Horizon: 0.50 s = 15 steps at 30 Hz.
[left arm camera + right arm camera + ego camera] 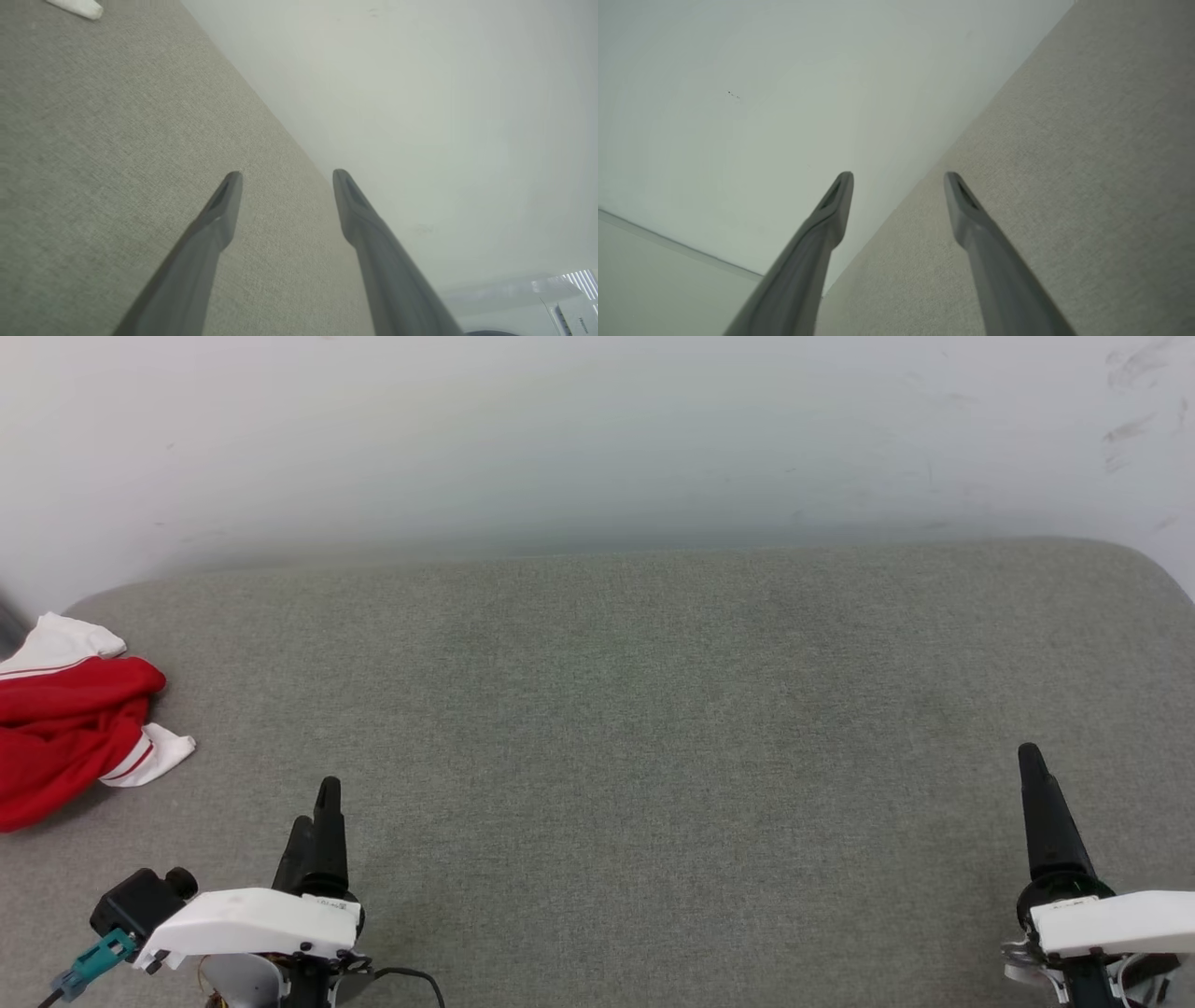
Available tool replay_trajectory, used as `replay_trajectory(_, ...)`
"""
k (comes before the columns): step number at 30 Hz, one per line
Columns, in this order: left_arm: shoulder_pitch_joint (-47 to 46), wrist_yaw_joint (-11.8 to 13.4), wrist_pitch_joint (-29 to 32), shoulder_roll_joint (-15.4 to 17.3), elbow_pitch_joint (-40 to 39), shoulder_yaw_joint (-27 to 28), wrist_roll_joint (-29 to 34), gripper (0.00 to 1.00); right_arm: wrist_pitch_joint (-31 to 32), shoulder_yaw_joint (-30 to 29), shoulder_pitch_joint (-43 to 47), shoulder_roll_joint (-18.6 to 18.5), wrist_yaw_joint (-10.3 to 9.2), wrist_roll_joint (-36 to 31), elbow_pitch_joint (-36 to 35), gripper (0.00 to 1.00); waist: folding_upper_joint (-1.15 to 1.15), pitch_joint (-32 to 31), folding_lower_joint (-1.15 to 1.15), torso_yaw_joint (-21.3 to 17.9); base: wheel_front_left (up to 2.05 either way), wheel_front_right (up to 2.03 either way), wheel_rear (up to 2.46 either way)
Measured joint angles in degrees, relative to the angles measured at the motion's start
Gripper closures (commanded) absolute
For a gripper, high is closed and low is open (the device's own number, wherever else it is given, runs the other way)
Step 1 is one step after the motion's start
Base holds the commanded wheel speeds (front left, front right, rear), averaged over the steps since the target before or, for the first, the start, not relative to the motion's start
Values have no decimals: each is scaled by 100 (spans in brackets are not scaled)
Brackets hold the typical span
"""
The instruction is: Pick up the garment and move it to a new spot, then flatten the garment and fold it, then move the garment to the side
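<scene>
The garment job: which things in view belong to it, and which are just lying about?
Belong to the job: garment, crumpled at the robot's far left; left gripper, open and empty; right gripper, open and empty.
Just there: grey fabric surface; white wall behind it.

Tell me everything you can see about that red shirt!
The shirt is soft-looking red cloth with white sleeves and red-and-white striped trim. It lies crumpled in a heap, not flat or folded, at the far left of the grey fabric surface, partly cut off by the head view's edge. No lettering shows. It rests on the surface alone; nothing grips it.
</scene>
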Motion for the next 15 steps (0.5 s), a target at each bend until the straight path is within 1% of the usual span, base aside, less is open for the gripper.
replay_trajectory(8, 94, 198, -153, 31, -113, -182, 875, 0, -171, 136, 110, 0, 0, -949, -207, 0, 0, 5, 0, 3, 0, 0, 0)
replay_trajectory(15, 115, 398, -286, 156, -168, -411, 1514, 0, -297, 210, 199, 0, 0, -1621, -268, 0, 0, 9, 0, 7, 0, 0, 0)
